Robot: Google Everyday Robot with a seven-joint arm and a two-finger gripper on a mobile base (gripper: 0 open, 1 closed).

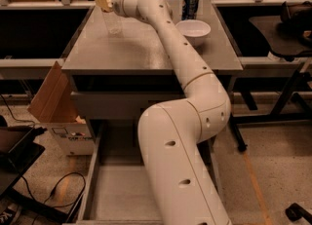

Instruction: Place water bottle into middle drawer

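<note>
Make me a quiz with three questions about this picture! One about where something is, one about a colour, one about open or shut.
1. Where is the bottle? A on the table B on a shelf C on a chair
2. What colour is the bowl? A red B green C white
3. The drawer at the bottom is: A shut B open C missing

Answers: 1 A, it stands on the table with the gripper at its upper body. 2 C, it is white, near the can. 3 B, its bare floor shows.
</note>
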